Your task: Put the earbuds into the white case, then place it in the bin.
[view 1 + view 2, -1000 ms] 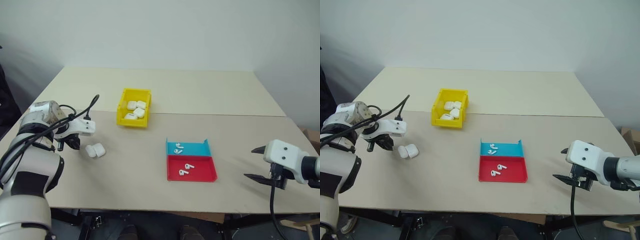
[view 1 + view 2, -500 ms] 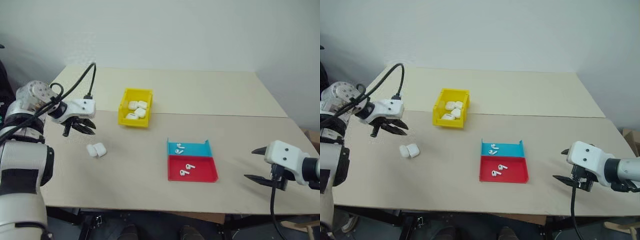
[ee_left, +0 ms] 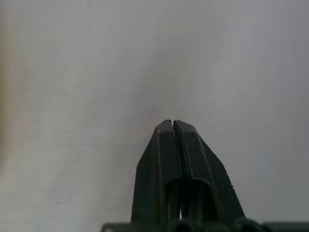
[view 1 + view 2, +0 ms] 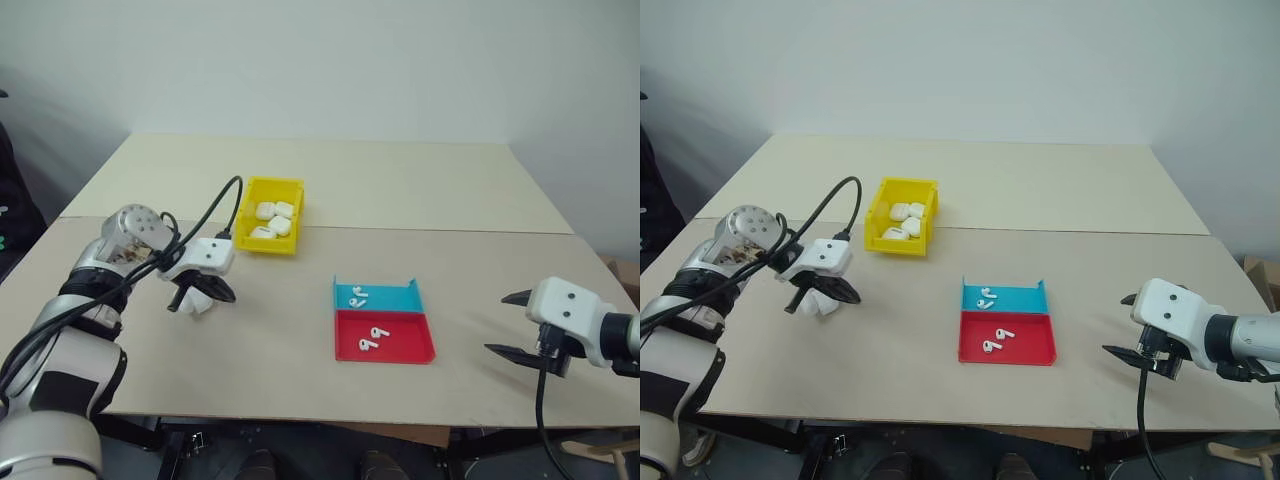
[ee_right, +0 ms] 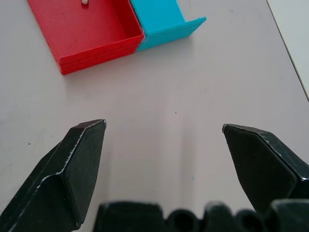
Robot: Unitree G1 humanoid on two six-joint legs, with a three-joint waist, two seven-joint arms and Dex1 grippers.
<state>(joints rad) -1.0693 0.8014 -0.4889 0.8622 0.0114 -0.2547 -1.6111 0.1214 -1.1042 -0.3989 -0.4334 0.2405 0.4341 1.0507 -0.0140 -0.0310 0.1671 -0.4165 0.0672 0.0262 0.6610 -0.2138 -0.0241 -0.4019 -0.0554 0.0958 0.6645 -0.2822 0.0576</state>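
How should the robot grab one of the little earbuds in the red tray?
Probably from straight above, pinching the earbud across its rounded head. It lies flat on the red tray floor, whose low walls block a sideways approach. The open right gripper is nearer.

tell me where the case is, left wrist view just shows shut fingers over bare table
observer: The case lies on the table, partly hidden behind the left gripper, not between its fingers.
operator: where are the earbuds
observer: Two earbuds lie in the blue tray and two more in the red tray.
operator: right gripper
observer: The right gripper is open and holds nothing, near the table's right edge.
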